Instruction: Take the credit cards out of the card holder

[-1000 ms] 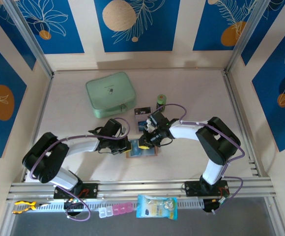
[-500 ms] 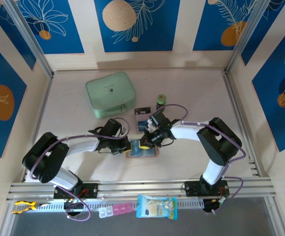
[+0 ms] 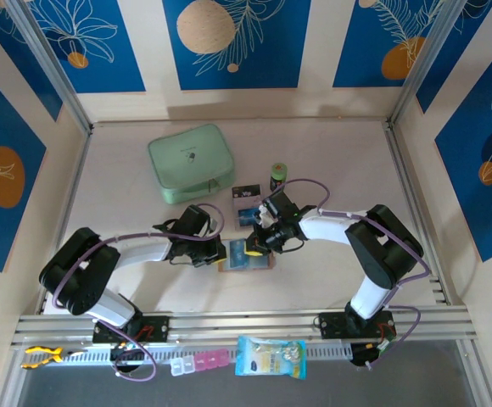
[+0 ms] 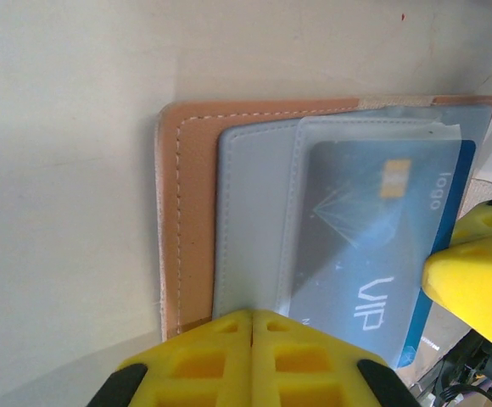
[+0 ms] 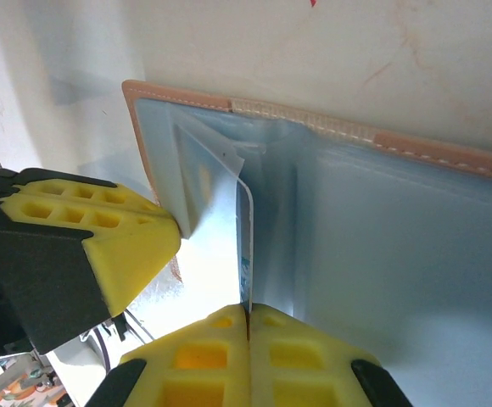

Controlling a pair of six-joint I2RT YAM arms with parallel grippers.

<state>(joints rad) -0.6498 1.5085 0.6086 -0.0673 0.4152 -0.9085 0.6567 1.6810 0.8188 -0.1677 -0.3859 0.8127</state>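
One blue card [image 4: 382, 246] part-hidden under plastic, card holder [image 5: 441, 151] cropped

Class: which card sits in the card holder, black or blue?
The blue card, in the tan card holder's clear pocket; the black card lies out on the table.

Pale table [image 3: 348, 153] w/ green zip case [image 3: 191, 163], card holder [image 3: 261, 261], black card [image 3: 246, 192], green canister [image 3: 278, 175].

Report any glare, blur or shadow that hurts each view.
Top external view: even light, sharp, but the card holder is small beneath the arms. Left wrist view: the clear pocket hazes the blue card with sheen, and a soft shadow darkens the table by the left gripper. Right wrist view: a washed-out white patch sits beside the right gripper.
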